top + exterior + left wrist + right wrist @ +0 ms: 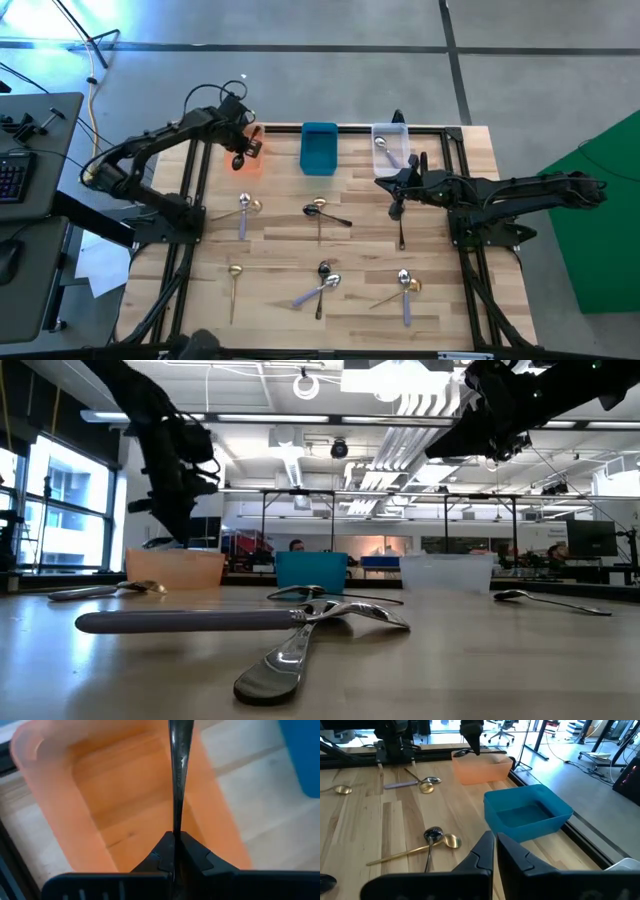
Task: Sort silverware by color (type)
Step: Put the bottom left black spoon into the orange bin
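Note:
My left gripper (240,148) hangs over the orange bin (250,160) at the table's far left, shut on a dark spoon (179,765). My right gripper (495,842) is shut and empty, hovering in front of the clear bin (392,142), which has a silver spoon (381,145) lying in it. A dark spoon (401,236) lies flat on the table just nearer than that gripper. Gold, dark and lavender-handled spoons lie scattered flat, some crossing each other (320,211). My left gripper pinches the dark spoon's thin handle (176,827) between its two fingers. The spoon sticks out on both sides of the fingertips, across the fingers. It is lifted clear, above the inside of the orange bin (125,800).
A teal bin (319,148) stands between the orange and clear bins along the far edge. Spoon pairs lie at mid-left (245,208) and near right (405,285), a gold spoon at near left (233,281), and a crossed cluster near the front middle (322,282). A black frame borders the table.

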Motion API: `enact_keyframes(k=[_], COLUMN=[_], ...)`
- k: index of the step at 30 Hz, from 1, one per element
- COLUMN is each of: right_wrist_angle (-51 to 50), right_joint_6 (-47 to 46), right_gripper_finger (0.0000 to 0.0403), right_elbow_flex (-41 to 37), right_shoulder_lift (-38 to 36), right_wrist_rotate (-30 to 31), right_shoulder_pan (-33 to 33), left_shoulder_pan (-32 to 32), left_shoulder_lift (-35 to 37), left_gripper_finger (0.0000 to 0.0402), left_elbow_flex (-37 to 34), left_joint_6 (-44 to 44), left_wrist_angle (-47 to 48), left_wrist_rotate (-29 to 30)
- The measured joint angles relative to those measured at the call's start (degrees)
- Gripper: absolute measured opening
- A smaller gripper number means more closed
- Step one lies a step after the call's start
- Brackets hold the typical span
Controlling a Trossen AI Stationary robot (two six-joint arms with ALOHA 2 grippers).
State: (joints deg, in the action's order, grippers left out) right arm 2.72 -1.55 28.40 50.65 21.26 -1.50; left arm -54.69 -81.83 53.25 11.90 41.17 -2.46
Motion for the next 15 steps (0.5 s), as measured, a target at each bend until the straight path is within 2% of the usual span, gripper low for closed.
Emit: enact_keyframes(k=[15], right_wrist_angle=[-0.1], right_joint_6=[-0.1], right_gripper_finger=[0.0005], right_elbow_flex=[0.0], right_shoulder_lift=[0.1], right_wrist_rotate=[0.0], right_shoulder_pan=[0.0], left_shoulder_pan=[-4.3], left_shoulder_lift=[-6.8], left_gripper_finger=[0.0001], left_elbow_flex=[0.0], left_joint_6=[-0.2], left_wrist_angle=[-2.9], left_wrist_rotate=[-1.9])
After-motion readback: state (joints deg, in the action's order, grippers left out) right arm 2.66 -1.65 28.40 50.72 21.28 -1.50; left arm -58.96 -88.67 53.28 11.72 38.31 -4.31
